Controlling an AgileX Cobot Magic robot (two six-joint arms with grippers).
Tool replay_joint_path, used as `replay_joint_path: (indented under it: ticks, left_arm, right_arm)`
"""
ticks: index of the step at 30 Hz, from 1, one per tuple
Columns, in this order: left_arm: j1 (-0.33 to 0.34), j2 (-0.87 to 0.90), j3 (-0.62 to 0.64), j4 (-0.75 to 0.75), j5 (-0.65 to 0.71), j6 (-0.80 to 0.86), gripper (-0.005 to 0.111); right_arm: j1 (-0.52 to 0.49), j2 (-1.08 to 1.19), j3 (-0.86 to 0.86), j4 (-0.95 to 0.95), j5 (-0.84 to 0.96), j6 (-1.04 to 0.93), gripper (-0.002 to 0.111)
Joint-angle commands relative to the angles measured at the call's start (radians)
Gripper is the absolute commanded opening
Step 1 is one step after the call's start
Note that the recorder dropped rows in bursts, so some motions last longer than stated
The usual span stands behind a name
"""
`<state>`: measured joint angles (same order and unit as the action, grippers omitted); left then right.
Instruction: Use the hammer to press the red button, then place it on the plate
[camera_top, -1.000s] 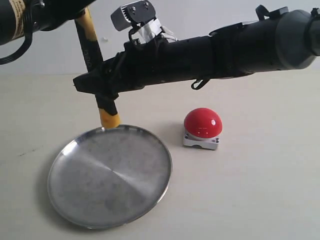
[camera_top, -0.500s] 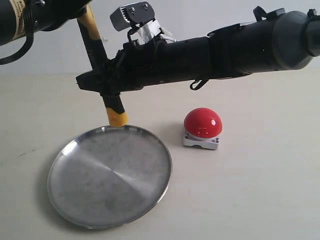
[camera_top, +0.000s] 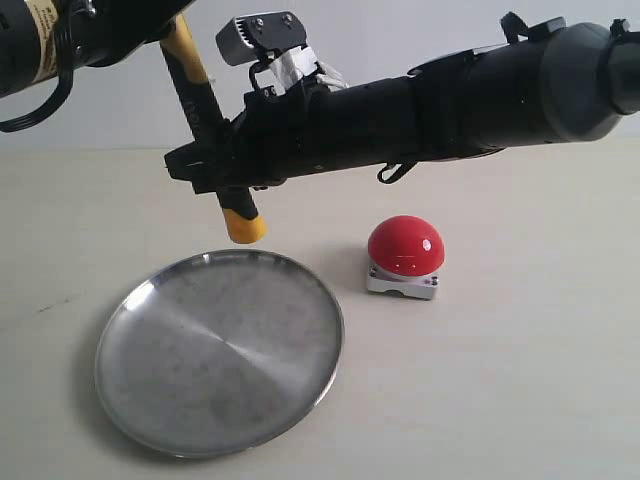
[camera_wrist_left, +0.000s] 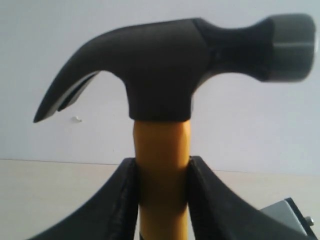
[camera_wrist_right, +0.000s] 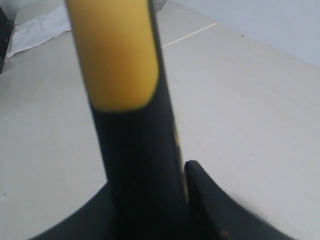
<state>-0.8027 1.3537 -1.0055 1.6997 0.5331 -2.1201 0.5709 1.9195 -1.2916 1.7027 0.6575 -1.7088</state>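
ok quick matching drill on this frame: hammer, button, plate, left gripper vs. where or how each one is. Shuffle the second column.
1 hammer
2 red button
3 plate
4 left gripper

A clamped on the yellow neck just under the head
B flat on the table, nothing on it
C held in the air, head uppermost
D sitting on a grey square base beside the plate

Pairs: 1-C, 2-D, 3-B, 4-A
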Motion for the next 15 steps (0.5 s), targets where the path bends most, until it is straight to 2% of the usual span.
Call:
replay_joint_path:
  ticks: [1, 4, 6, 8, 13, 15]
  left_arm:
    - [-0.005, -0.015, -0.017, 0.045, 0.014, 0.036, 0.000]
    - [-0.005, -0.015, -0.017, 0.045, 0.014, 0.059, 0.002]
    - [-0.005, -0.015, -0.017, 0.045, 0.005, 0.075, 0.010]
    - [-0.005, -0.015, -0.017, 0.045, -0.027, 0.116, 0.021]
    - [-0.005, -0.015, -0.017, 0.045, -0.043, 0.161, 0.063]
    - [-0.005, -0.015, -0.017, 0.045, -0.043, 0.184, 0.075]
  right_arm:
    - [-0.007, -0.001, -0.007, 0.042, -0.046, 0.056, 0.000]
    - [-0.007, -0.001, -0.007, 0.042, -0.045, 0.063, 0.000]
    - [-0.007, -0.001, -0.007, 0.042, -0.054, 0.065, 0.000]
    - [-0.007, -0.001, -0.007, 0.042, -0.054, 0.065, 0.000]
    - [-0.007, -0.001, -0.007, 0.042, -0.050, 0.065, 0.000]
    - [-0.007, -0.001, -0.007, 0.042, -0.050, 0.065, 0.000]
